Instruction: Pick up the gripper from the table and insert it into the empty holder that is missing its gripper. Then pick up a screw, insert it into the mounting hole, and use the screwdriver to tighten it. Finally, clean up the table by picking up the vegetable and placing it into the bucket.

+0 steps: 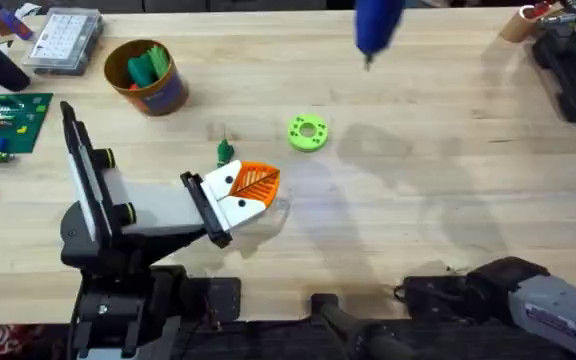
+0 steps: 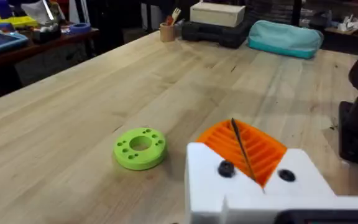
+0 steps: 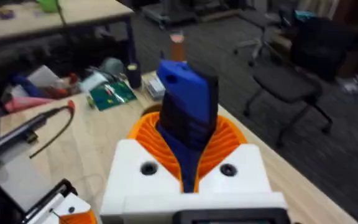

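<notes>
My grey left arm is held over the lower left of the table (image 1: 448, 180). The white gripper (image 1: 243, 190) with its orange fingertip sits at the arm's right end plate. In the left wrist view my left gripper (image 2: 244, 149) has its orange pads (image 2: 269, 152) pressed together, a thin dark line between them. My right gripper (image 3: 188, 134) is shut on the blue screwdriver (image 3: 188, 93). That screwdriver (image 1: 376, 25) hangs over the far table, bit down. A small green vegetable (image 1: 225, 152) lies near the arm. The bucket (image 1: 148, 75) holds green pieces. The screw is out of view.
A green ring (image 1: 308, 132) (image 2: 140, 148) lies just beyond the white gripper. A clear compartment box (image 1: 63, 40) and a green circuit board (image 1: 8, 120) sit at the far left. A black case (image 1: 568, 70) and a teal bag (image 2: 284, 37) line the right side.
</notes>
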